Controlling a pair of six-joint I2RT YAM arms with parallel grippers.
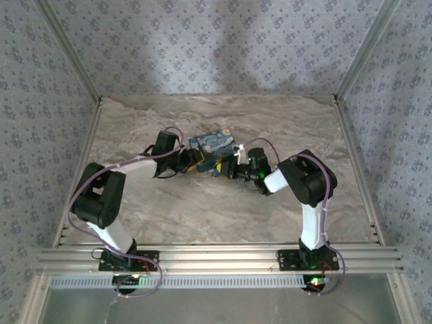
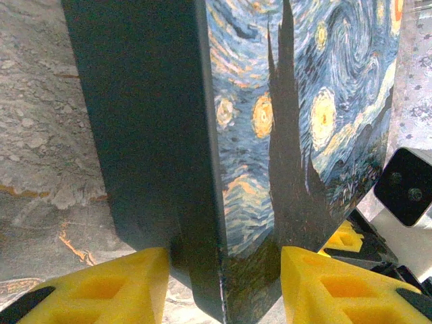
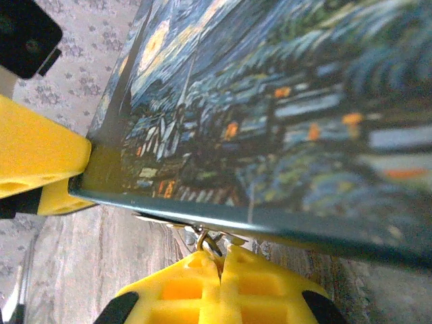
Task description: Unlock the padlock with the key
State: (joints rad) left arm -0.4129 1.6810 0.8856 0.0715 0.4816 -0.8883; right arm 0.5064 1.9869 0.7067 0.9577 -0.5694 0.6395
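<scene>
Your left gripper has its yellow fingers clamped on the chunky dark-blue rectangular box. One pad is on its plain dark side, the other on the face printed with a swirly blue-and-yellow starry night. The box stands tilted over the middle of the beige marbled table; you cannot tell whether it rests there. Your right gripper is closed pad to pad, pinching the tiny pale metal key. The key is at the box's lower edge and its head is hidden. Blue floral-patterned walls surround the table.
</scene>
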